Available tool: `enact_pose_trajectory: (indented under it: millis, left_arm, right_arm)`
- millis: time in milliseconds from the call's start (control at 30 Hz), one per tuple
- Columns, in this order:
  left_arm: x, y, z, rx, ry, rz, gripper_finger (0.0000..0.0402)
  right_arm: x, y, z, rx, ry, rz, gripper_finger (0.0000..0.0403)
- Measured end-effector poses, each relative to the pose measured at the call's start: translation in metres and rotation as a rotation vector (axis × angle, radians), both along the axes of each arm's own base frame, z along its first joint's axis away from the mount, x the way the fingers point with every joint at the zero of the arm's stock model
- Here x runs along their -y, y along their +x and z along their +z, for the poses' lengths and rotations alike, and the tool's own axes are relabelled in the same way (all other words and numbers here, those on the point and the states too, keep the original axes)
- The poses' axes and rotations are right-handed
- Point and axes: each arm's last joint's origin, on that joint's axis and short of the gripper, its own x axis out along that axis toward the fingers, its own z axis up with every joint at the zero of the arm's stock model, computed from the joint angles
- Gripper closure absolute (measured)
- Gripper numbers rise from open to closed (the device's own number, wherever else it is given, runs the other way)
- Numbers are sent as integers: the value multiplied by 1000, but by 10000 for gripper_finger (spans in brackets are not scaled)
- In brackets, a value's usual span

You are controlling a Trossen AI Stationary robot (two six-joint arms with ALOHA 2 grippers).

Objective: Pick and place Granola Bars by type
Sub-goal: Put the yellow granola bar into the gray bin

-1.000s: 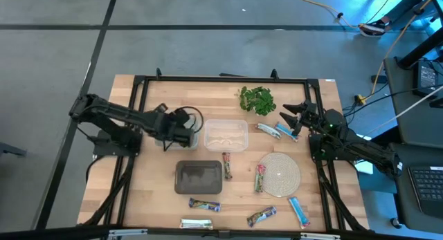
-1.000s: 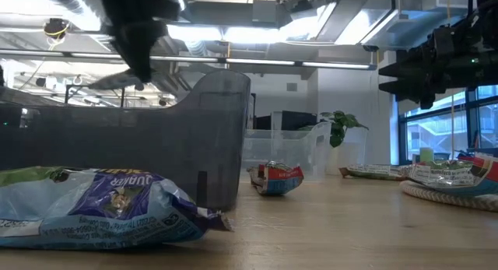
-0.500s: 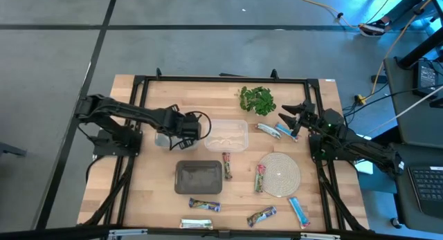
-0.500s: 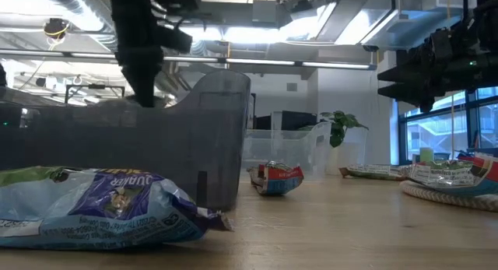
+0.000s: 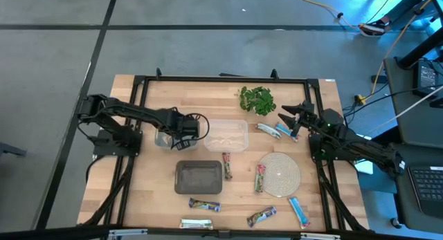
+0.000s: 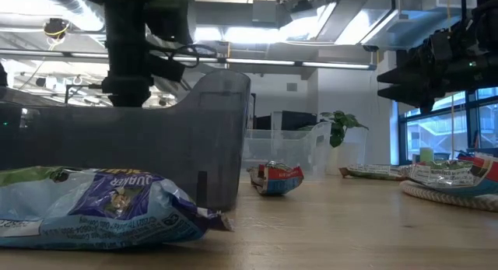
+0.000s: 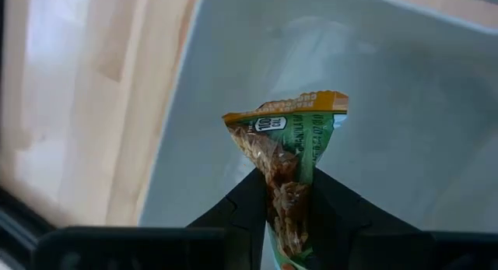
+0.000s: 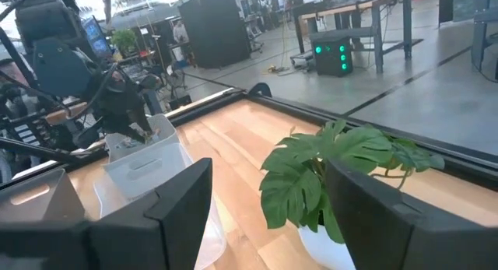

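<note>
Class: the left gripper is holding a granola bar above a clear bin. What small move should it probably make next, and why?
Probably open the fingers to drop it: the left gripper pinches the green-and-yellow granola bar directly over the clear bin, whose pale floor fills the wrist view. The right gripper waits open.

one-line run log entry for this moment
left hand: shut on granola bar, over clear bin | right hand: open, waiting near leafy plant | other bars unsorted

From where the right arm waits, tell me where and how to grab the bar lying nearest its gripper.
Take the granola bar across its narrow middle, from straight above. It lies flat on the table, slim and angled, between the leafy plant and the woven mat, so open fingers should straddle its width, not its length. The right gripper hovers open beside it.
</note>
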Motion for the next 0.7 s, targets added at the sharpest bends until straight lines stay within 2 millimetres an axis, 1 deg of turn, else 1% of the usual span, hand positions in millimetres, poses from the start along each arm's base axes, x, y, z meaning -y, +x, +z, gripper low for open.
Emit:
enact_pose_trajectory:
  millis: [367, 700]
  left_arm:
    - [-2, 6, 0, 57, 58, -7, 329]
    - [-2, 6, 0, 64, 57, -7, 321]
  right_arm:
    - [0, 0, 0, -1, 1, 0, 152]
    - [0, 0, 0, -1, 0, 0, 152]
